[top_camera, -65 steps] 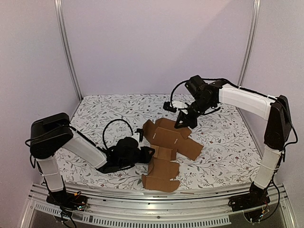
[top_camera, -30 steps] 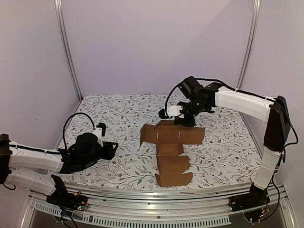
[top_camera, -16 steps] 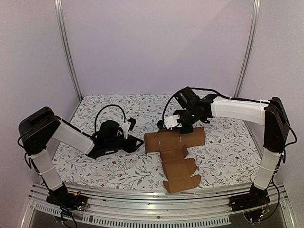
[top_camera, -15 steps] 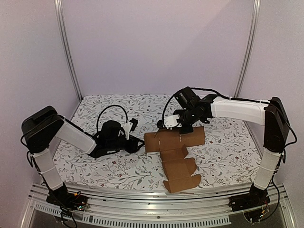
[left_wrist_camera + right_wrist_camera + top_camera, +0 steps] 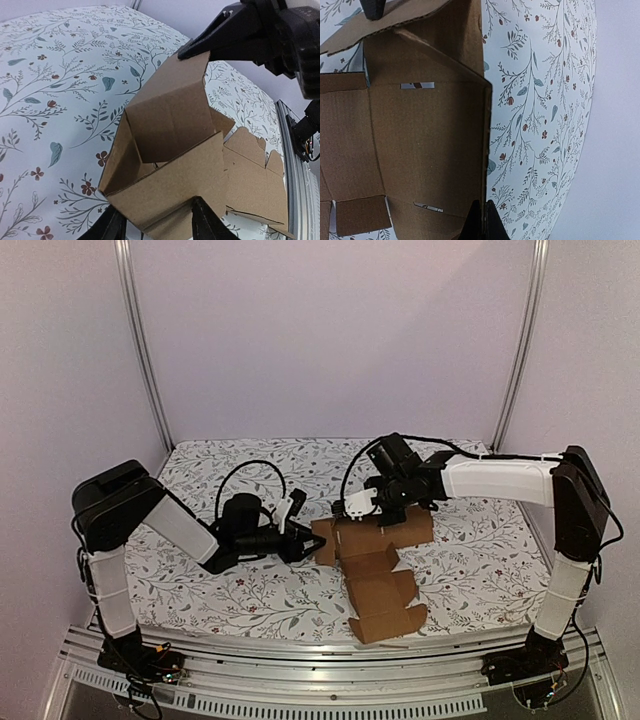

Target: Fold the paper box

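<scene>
The paper box [image 5: 375, 570] is a plain brown cardboard cut-out, partly folded, in the middle of the table. Its back panel stands up and its front panels lie flat towards the near edge. My right gripper [image 5: 385, 512] is shut on the top edge of the standing back panel [image 5: 425, 140], its fingertips [image 5: 482, 222] pinched together on that edge. My left gripper [image 5: 308, 540] is open at the box's left end, where a side flap [image 5: 165, 165] is raised. Its two fingers [image 5: 205, 222] stand wide apart either side of the flap's lower edge.
The table wears a floral cloth [image 5: 200, 480]. Metal frame posts [image 5: 140, 350] stand at the back corners against lilac walls. A metal rail [image 5: 300, 695] runs along the near edge, close to the box's front flap [image 5: 385, 625].
My left gripper has moved right, up to the box's left end, and the side flap there now stands raised. My right gripper still holds the back panel, shifted slightly.
</scene>
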{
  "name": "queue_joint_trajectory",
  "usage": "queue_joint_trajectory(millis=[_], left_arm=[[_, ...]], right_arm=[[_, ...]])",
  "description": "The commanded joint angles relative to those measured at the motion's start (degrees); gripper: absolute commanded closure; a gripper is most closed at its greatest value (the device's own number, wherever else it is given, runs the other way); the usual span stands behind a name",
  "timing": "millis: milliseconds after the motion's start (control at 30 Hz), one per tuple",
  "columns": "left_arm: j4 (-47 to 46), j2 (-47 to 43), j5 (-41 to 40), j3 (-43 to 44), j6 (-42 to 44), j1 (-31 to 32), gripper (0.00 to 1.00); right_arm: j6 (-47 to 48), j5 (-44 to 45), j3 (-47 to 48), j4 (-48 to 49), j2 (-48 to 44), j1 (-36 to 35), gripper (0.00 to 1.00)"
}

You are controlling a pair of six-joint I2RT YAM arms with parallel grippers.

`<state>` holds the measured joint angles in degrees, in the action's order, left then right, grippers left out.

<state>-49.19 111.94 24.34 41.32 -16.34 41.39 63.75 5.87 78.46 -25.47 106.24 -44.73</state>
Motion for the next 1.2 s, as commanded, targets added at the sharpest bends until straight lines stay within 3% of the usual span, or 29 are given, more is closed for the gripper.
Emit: queue_joint_trajectory(millis=[0, 400, 833, 1167], left_arm=[[-6.13, 2.42, 2.54, 0.94, -1.01, 0.62, 0.57], [-9.77, 7.1, 3.81, 4.21, -3.93, 0.71, 0.57], [-12.8, 9.43, -4.58, 5.79, -11.24, 2.21, 0.56], [-9.04, 9.75, -4.79, 9.83, -9.67, 5.32, 0.59]], right_arm=[[1.89, 2.42, -2.44, 4.56, -0.96, -0.61, 1.0], [5.2, 7.55, -7.58, 16.25, -1.84, -1.34, 1.0], [6.61, 11.56, -16.22, 31.78, -4.35, -1.67, 0.99], [5.88, 15.01, -21.94, 43.87, -4.98, -1.61, 0.96]])
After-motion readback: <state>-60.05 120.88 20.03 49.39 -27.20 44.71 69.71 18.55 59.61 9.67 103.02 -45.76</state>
